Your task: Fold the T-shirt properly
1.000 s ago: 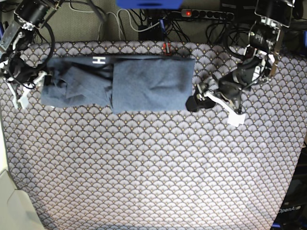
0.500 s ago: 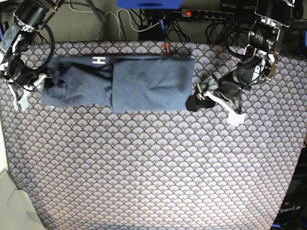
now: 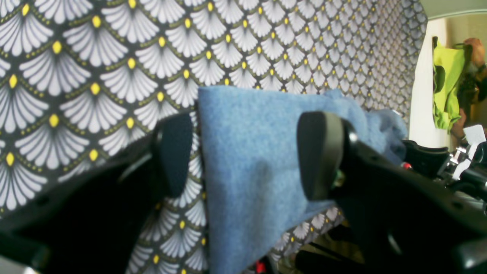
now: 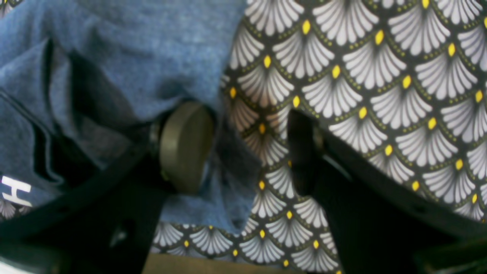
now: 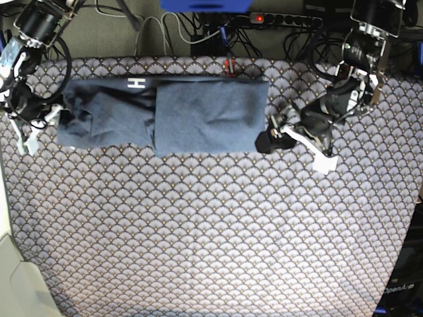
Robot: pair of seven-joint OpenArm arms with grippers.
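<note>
The T-shirt [image 5: 198, 115] lies folded into a long slate-blue band across the far side of the tablecloth [image 5: 211, 224], with a white letter H [image 5: 135, 83] on its back edge. My left gripper [image 5: 268, 132] stands open at the band's right end. In the left wrist view the T-shirt's edge [image 3: 247, 171] shows between the open left gripper [image 3: 247, 156] fingers, ungripped. My right gripper [image 5: 41, 125] stands open at the band's crumpled left end. In the right wrist view one pad [image 4: 186, 146] of the right gripper [image 4: 243, 148] is over the T-shirt [image 4: 133, 57], the other over cloth.
A power strip [image 5: 281, 20] and tangled cables [image 5: 165, 33] lie behind the table's far edge. A pale surface [image 5: 16, 284] sits at the lower left corner of the base view. The patterned tablecloth stretches toward me in front of the shirt.
My right gripper has drawn slightly left, away from the shirt's left end. The left arm and the shirt have not moved.
</note>
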